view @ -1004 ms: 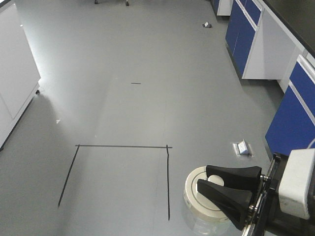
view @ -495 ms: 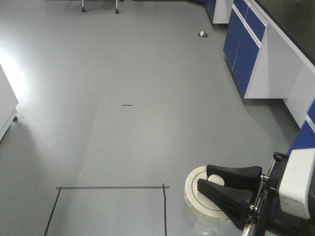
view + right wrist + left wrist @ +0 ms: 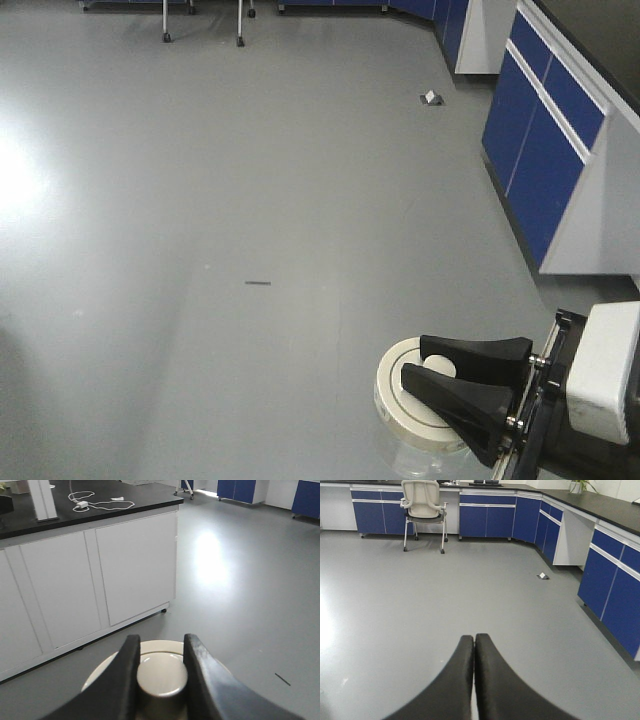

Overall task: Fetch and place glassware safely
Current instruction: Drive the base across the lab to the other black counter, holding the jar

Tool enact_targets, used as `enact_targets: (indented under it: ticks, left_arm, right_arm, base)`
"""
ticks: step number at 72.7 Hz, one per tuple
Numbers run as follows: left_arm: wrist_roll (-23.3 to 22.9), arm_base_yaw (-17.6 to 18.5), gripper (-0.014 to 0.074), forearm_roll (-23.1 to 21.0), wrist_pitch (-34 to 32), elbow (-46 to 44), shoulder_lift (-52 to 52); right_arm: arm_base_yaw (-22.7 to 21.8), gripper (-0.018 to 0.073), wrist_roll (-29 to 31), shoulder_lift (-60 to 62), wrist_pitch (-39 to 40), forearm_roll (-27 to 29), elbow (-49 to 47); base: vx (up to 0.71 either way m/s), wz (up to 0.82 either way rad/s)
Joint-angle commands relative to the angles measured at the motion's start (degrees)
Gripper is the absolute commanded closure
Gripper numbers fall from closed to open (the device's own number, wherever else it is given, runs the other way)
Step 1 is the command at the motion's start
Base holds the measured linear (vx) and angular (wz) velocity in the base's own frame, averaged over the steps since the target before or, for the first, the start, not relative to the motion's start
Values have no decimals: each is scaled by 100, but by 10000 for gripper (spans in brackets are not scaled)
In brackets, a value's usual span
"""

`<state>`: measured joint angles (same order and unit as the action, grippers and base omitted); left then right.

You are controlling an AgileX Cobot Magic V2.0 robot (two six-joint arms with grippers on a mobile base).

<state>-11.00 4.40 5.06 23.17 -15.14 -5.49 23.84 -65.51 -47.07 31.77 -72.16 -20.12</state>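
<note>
I have the jar right at the right gripper. Its two black fingers straddle the knob in the middle of the cream lid. They are drawn in narrow, so that each one presses a side of the knob. The jar is carried by that grip, with the clear glass body just visible under the lid rim and the grey floor below it.

The left gripper has its fingers pressed flat together, tip to tip, with nothing between them. I cannot place it against the jar from these views.

Beyond the jar and to its left in the front view, a short dark mark lies on the floor. Further off, to the right of the jar, stand the blue cabinets. A small grey object lies on the floor well beyond the jar, near those cabinets. Farthest from the jar, an office chair stands against the back run of cabinets.
</note>
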Motion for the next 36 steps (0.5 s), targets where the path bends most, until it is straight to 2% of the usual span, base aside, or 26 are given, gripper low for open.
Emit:
enact_targets:
  ticks: [1,36]
  left_arm:
    - [-5,47,603,-27,-405,-148,-54]
    - [-5,47,603,-27,-405,-148,-54]
  right_arm:
    - [-11,560,38,37,234,247,-179]
    - [-11,560,38,29,234,250,-179]
  base:
    - [66,4]
    - [71,-4]
